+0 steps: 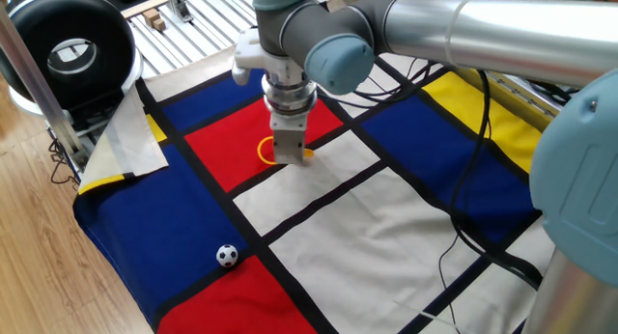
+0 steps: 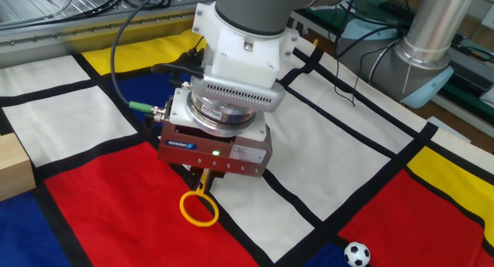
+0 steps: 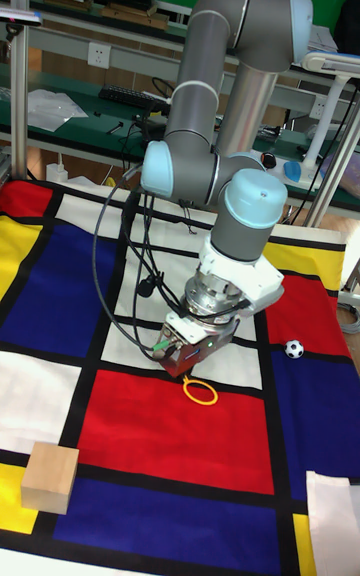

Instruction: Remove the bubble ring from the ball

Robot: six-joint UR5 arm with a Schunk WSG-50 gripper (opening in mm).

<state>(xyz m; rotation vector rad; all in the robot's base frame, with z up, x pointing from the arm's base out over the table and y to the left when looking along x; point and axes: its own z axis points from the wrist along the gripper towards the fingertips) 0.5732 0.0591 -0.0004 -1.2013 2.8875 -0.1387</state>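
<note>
The yellow-orange bubble ring [image 1: 264, 150] [image 2: 198, 212] [image 3: 202, 393] hangs tilted just over the red square of the checked cloth. Its short handle runs up between my fingers. My gripper [image 1: 290, 156] [image 2: 204, 179] [image 3: 190, 374] points straight down and is shut on that handle. The small black-and-white ball [image 1: 227, 256] [image 2: 356, 255] [image 3: 293, 348] lies well apart from the ring. It sits free on the cloth at the border of a blue and a red patch.
A tan wooden cube [image 2: 11, 170] [image 3: 50, 477] rests at the cloth's edge. A black round device [image 1: 72, 49] and a folded white cloth corner [image 1: 130, 141] lie at the table's far left. A grey robot base [image 2: 432, 43] and cables stand behind.
</note>
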